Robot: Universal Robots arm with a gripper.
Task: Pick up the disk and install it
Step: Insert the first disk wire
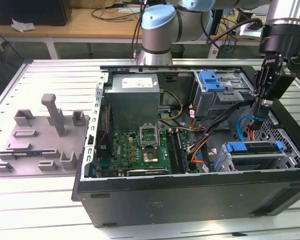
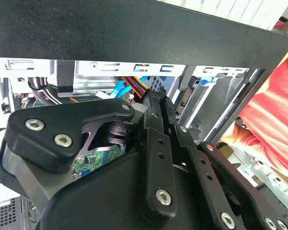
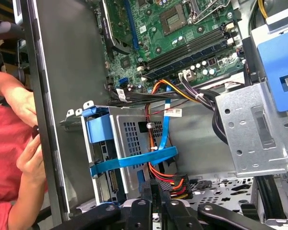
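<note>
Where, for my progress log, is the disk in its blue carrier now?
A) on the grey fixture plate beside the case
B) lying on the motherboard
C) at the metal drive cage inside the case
C: the disk, framed in blue, sits at the drive cage inside the case.

Work surface: silver-white slatted aluminium table (image 1: 50, 75), its grooves running across the exterior view.
Rear furniture: light-brown wooden desk top (image 1: 85, 24) on a white metal leg (image 1: 52, 49), standing behind the table.
Desk clutter: black rectangular box (image 1: 35, 10) at the exterior view's left; crumpled white paper (image 1: 22, 25) just beside it; loose black cables (image 1: 115, 11) further along.
Floor: dark grey floor (image 1: 25, 50), seen beneath the desk.
Light: even and diffuse; shadows soft.
</note>
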